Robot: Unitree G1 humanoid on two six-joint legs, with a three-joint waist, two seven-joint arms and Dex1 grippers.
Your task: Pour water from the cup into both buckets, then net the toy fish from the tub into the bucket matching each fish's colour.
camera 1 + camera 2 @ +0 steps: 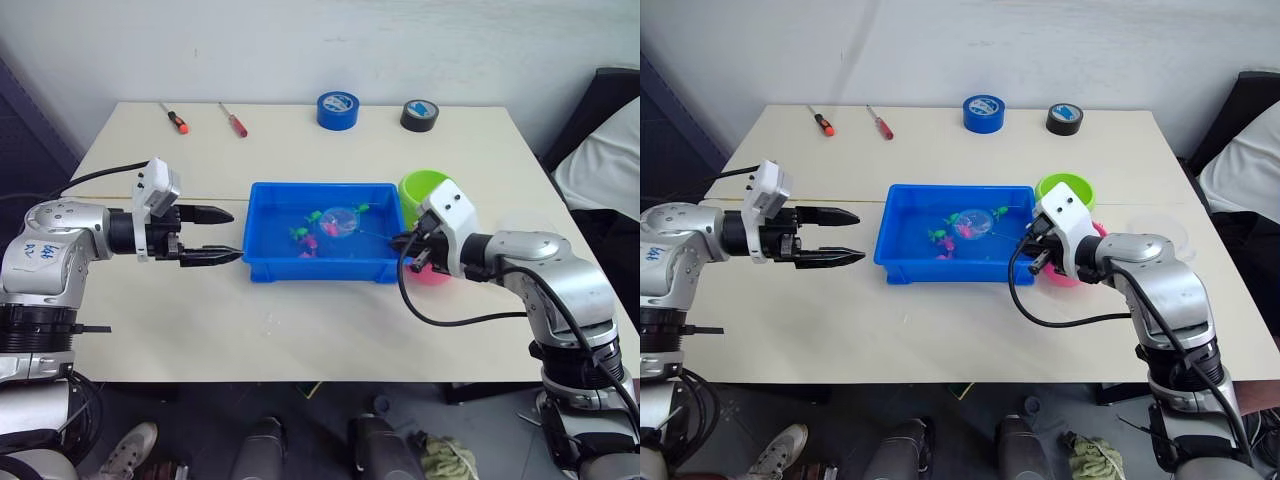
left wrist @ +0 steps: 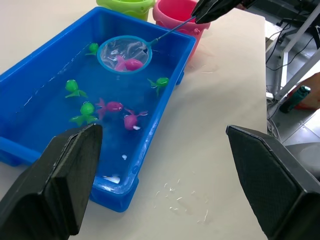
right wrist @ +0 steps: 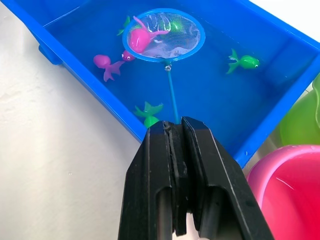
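pink fish sitting in the net over the tub

the right end effector is clamping its two black fingers tight on the thin handle of the net, at the tub's near right corner. the hoop is reaching out ahead of that end effector, over the middle of the blue tub, and a pink fish is lying inside the hoop. other pink fish and green fish are lying in the tub, beyond and beside the fingertips.

the pink bucket is sitting just beside the right end effector, against the tub's end wall, and the green bucket is standing just behind it. the clear cup is standing on the bench on the far side of the right arm from the tub.

the left end effector is hanging with its fingers spread apart and nothing between them, pointing at the tub's opposite end, near it but not touching.
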